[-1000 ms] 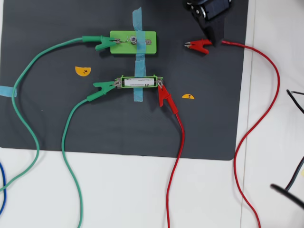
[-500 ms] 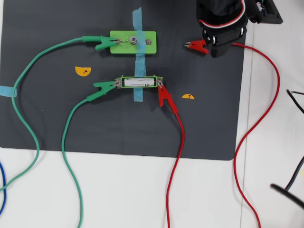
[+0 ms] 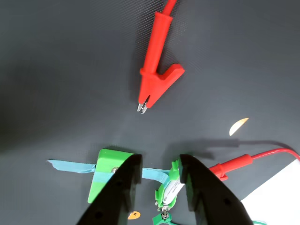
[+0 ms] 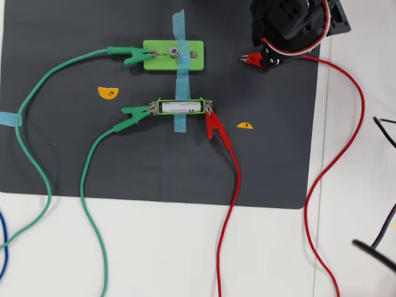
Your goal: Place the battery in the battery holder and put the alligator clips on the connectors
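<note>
The battery lies in the narrow green battery holder, also seen low in the wrist view. On the holder's end connectors sit a green alligator clip and a red one. Another green clip grips the wider green block. A loose red clip lies flat on the mat, its rear end under the arm. In the wrist view my gripper is open and empty, its dark fingers short of that clip.
A dark mat covers the white table. Blue tape holds both green pieces down. Green wires and red wires loop off the mat's front and right. Yellow half-disc marks lie on the mat.
The arm has swung in over the loose red clip and now covers its rear end. The clip and all other pieces have stayed where they were.
</note>
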